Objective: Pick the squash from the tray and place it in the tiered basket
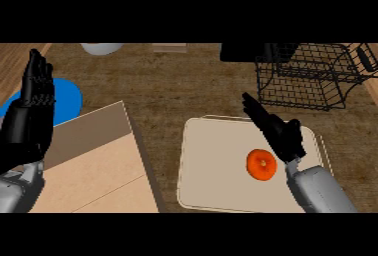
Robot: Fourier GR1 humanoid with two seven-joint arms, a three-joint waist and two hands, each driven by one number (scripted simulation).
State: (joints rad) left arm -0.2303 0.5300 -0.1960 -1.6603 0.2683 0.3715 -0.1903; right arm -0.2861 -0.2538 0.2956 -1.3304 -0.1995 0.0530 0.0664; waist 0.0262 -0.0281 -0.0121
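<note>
Overhead, looking steeply down at a brown counter [184, 90]. The squash [260, 164], seen as a round orange body with a darker centre, lies on the cream tray [214, 150], right of the tray's middle and apart from its rims. The tray sits at the lower right of the counter.

The right hand [284, 135] enters from the lower edge and hangs over the tray's right half. Its fingers [255, 107] are straight and held apart from the thumb, pointing up and to the left past the tray's far rim. Nothing is enclosed by them. The wrist shows just beside the squash on its right; whether hand and squash touch cannot be told from this view.

The tiered basket [303, 85], of black wire, stands at the upper right of the counter, beyond the tray and well apart from the squash. Nothing can be made out inside it.

The left hand [33, 100] rests at the left edge, fingers straight and pointing up, holding nothing. Beside it lies a blue plate [70, 95], partly covered by a tan cardboard box that fills the lower left. A pale bowl [102, 48] is cut off by the upper edge.
</note>
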